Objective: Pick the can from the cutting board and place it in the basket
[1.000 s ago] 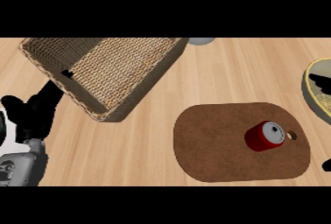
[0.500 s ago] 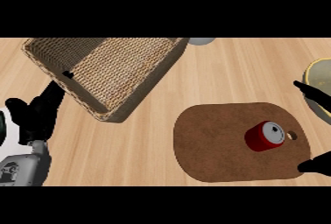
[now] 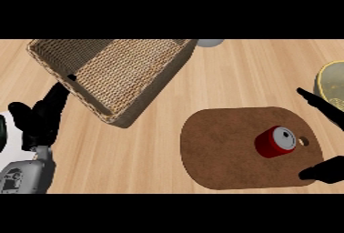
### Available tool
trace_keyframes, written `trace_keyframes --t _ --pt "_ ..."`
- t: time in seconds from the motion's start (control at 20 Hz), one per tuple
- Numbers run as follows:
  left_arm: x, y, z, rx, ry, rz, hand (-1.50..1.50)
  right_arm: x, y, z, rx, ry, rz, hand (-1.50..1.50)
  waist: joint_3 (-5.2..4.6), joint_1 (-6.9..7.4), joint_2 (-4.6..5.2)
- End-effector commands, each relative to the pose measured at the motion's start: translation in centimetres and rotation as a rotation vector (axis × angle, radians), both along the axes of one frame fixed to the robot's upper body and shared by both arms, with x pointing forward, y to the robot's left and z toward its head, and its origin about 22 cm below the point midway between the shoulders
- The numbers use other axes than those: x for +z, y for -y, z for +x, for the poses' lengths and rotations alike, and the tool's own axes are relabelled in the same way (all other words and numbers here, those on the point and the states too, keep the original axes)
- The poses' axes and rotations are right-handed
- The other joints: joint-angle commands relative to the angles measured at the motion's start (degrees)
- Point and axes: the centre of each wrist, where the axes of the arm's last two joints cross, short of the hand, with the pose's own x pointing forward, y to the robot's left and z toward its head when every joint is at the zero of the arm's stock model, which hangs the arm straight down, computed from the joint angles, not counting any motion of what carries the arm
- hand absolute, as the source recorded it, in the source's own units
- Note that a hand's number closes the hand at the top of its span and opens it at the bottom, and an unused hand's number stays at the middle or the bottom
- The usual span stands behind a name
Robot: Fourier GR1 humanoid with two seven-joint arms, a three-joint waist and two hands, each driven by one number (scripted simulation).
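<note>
Can: the red can (image 3: 275, 141) is seen standing upright on the cutting board (image 3: 228, 150), toward the board's right part, silver end turned up. It is touched by nothing.
Cutting board: a brown oval board is laid flat on the wooden counter (image 3: 201, 82), right of centre; a small hole shows just right of the can.
Basket: the wicker basket (image 3: 114, 68) is set at upper left, tilted in view, well apart from the board. Nothing is seen inside it.
Right hand: the right hand (image 3: 326, 170) is shown only in part at the right edge; a finger is seen above and the thumb below, spread wide, with the can between them but apart from both. Nothing is held.
Left hand: the left hand (image 3: 40, 118) is seen at the left edge beside the basket's near wall, fingers straight and up, a fingertip over the basket's rim.
Other: a yellowish-rimmed dish (image 3: 331, 82) is cut off at the right edge.
Done: nothing of the task is judged complete; the can is not yet grasped.
Left: closing on the can, lifting, carrying across to the basket, releasing.
</note>
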Motion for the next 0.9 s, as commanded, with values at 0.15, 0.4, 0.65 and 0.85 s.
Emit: trace_keyframes --t 0.15,0.4,0.65,0.85 --pt "-0.4 0.9 0.1 0.007 0.023 0.002 0.0 -1.9 -1.2 0.7 0.008 -0.032 -0.033 -1.5 -0.02 -0.04 0.08" --pt "0.2 -0.9 0.6 -0.017 -0.006 0.006 0.0 -3.2 -2.0 -0.1 -0.016 -0.028 -0.083 -1.5 -0.02 -0.11 0.08" --pt "0.5 -0.8 0.0 -0.023 -0.006 -0.014 0.0 -3.5 -0.8 0.9 -0.019 -0.024 -0.083 -1.5 -0.02 -0.1 0.06" --pt "0.2 -0.1 1.2 -0.007 0.007 0.012 0.0 -3.7 -2.0 1.3 -0.012 -0.046 -0.112 -1.5 -0.02 -0.17 0.08"
